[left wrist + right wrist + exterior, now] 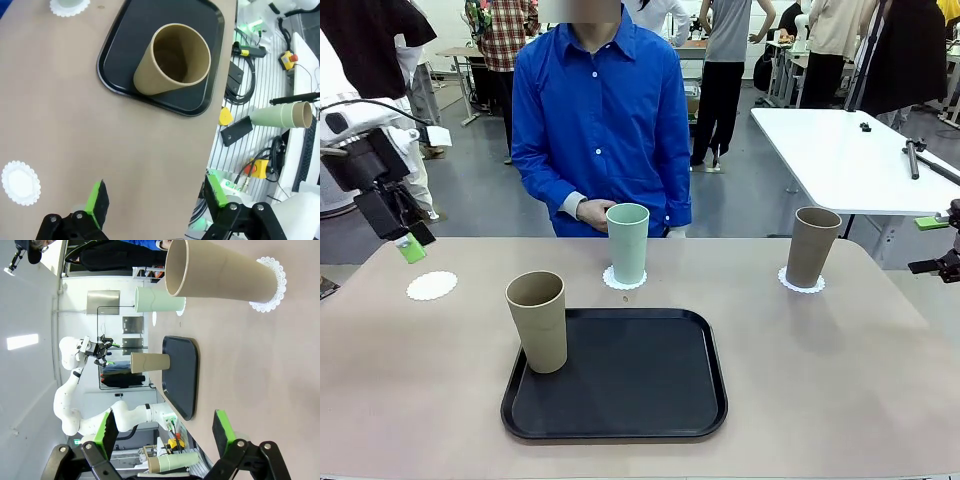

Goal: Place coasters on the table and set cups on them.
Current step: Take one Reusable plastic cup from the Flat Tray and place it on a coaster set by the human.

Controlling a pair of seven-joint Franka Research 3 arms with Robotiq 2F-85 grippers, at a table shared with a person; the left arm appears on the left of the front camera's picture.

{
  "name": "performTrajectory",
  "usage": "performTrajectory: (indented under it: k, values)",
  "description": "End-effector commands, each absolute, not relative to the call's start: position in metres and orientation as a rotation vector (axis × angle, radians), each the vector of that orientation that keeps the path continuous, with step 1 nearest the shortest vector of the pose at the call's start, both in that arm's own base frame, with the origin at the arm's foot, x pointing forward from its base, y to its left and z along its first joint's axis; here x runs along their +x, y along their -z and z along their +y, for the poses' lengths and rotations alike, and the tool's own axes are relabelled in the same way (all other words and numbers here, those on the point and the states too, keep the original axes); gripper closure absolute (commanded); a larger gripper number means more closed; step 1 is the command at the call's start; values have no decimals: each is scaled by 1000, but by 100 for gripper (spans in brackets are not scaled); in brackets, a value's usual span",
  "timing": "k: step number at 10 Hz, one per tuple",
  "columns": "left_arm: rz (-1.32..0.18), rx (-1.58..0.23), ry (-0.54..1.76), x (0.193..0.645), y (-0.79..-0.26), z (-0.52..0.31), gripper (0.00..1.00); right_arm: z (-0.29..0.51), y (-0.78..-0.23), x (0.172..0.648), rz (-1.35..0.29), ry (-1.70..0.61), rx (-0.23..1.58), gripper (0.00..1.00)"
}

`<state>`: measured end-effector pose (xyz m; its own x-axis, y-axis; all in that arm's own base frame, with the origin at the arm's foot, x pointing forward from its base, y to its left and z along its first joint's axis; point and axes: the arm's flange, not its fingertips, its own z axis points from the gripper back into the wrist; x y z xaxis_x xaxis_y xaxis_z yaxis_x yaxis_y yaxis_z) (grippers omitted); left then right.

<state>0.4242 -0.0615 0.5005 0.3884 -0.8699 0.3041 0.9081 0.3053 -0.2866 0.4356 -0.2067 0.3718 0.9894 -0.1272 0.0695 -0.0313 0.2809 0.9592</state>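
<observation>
A pale mint cup (627, 241) stands on a white lacy coaster (624, 279) at the far middle of the tan table (420, 380). To the right, a tan cup (812, 246) stands on a second coaster (801, 282). Another tan cup (537, 321) stands upright on the left side of the black tray (650, 390); it also appears in the left wrist view (172, 60). A third coaster (431, 286) lies bare at the left. My left gripper (412, 243) hovers open above and left of it, with nothing between its fingers (97, 202). My right gripper (930, 244) hangs open at the table's right edge.
A person in a blue shirt stands at the far side, hands (592, 212) clasped just behind the mint cup. A white table (850, 150) stands behind on the right. In the right wrist view the tan cup (220, 275) on its coaster (272, 285) lies ahead of the open gripper (165, 432).
</observation>
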Motion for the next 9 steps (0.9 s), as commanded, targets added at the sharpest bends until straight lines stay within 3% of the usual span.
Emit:
performTrajectory:
  k: [1, 6, 9]
  values:
    - [-88, -406, 1235, 427, -488, -69, 0, -207, -372, 435, -141, 64, 1288, 0]
    - [-93, -431, 1200, 426, -492, -71, 0, -207, -372, 435, -141, 64, 1288, 0]
    - [-389, -845, 1257, 437, -471, -16, 0, -207, -372, 435, -141, 64, 1288, 0]
